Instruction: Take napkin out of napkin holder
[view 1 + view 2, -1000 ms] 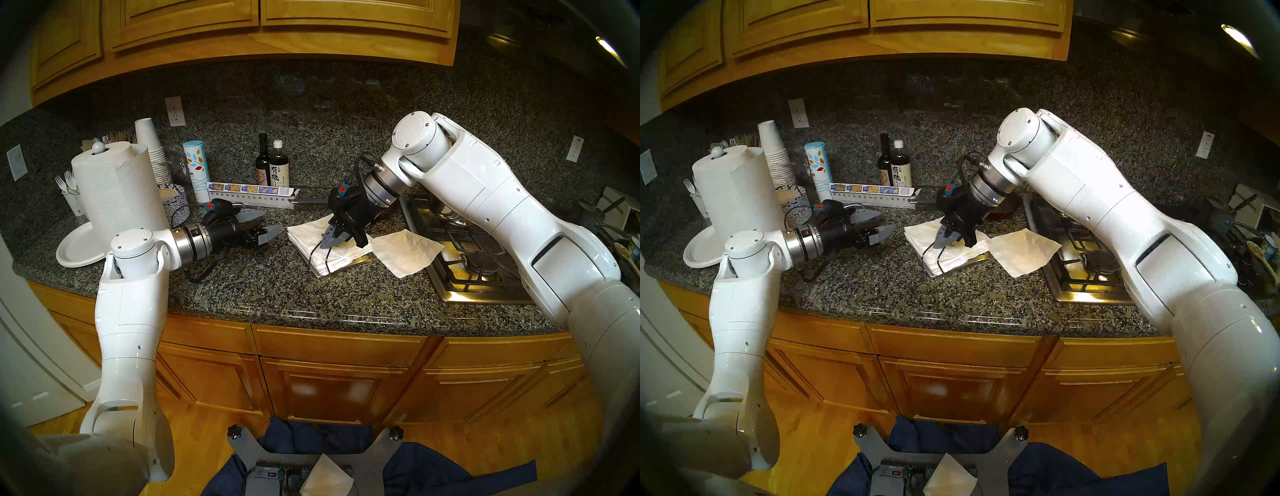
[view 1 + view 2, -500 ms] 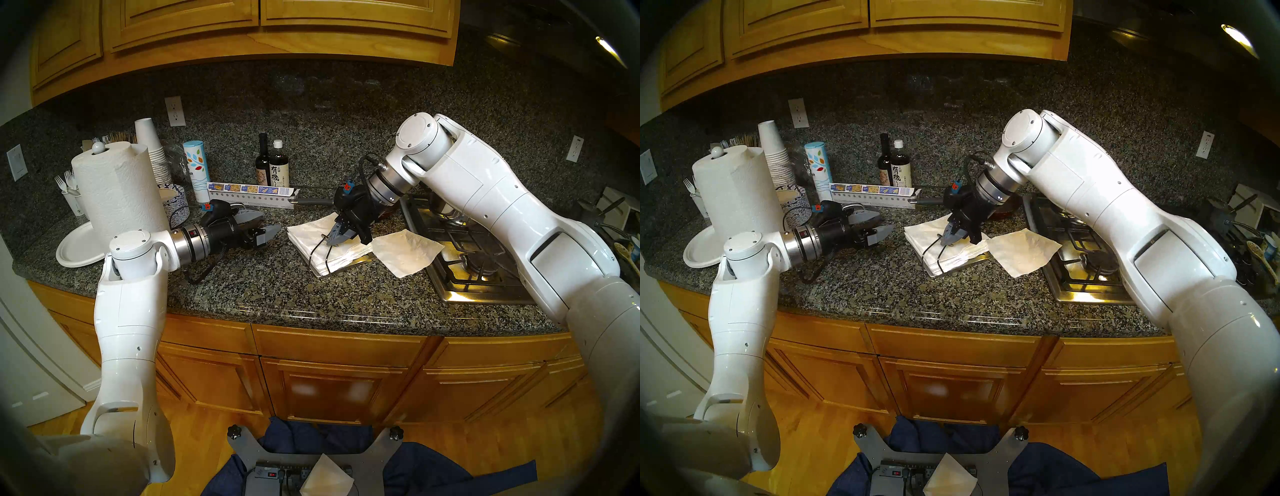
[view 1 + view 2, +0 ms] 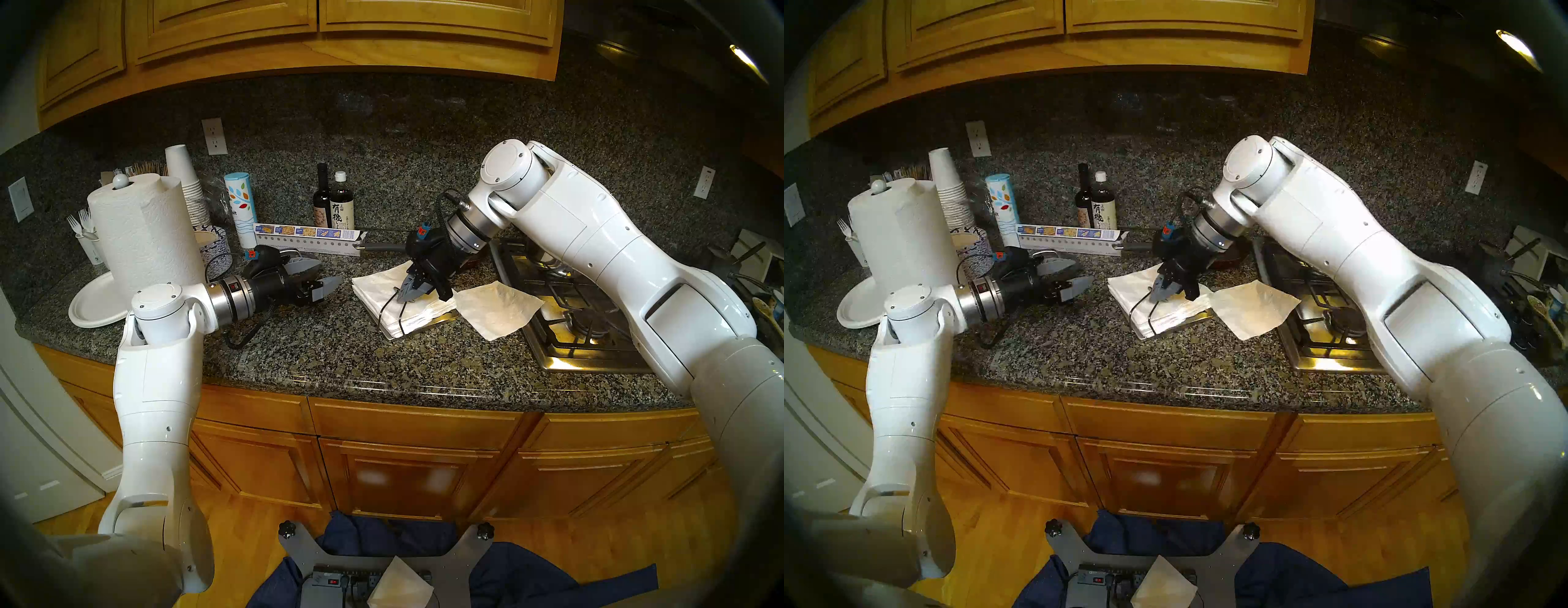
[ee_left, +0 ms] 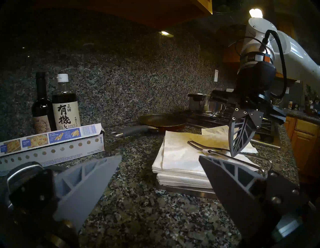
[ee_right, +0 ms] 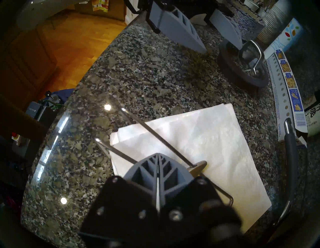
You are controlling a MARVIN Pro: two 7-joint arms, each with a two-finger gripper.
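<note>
The napkin holder (image 3: 445,316) is a flat metal tray under a thick stack of white napkins (image 3: 377,288). Its dark wire arm (image 3: 388,308) slants up off the stack. My right gripper (image 3: 403,296) is shut, its tip against the raised end of that wire arm (image 5: 155,135) beside the small oval pad (image 4: 205,152). Nothing shows between its fingers (image 5: 143,166). One thin, crinkled napkin (image 3: 496,310) lies flat to the right of the holder, partly over the stove's edge. My left gripper (image 3: 322,276) hovers open to the left of the stack (image 4: 181,155), holding nothing.
A paper towel roll (image 3: 144,229), a white plate (image 3: 91,305), stacked cups and two bottles (image 3: 333,208) stand at the back left. A long foil box (image 3: 305,240) and a frying pan (image 4: 162,120) lie behind the holder. The gas stove (image 3: 585,322) is on the right. Another napkin (image 3: 399,586) lies on my base.
My right gripper has barely moved, still at the end of the wire arm. My left arm has barely moved, its gripper still open.
</note>
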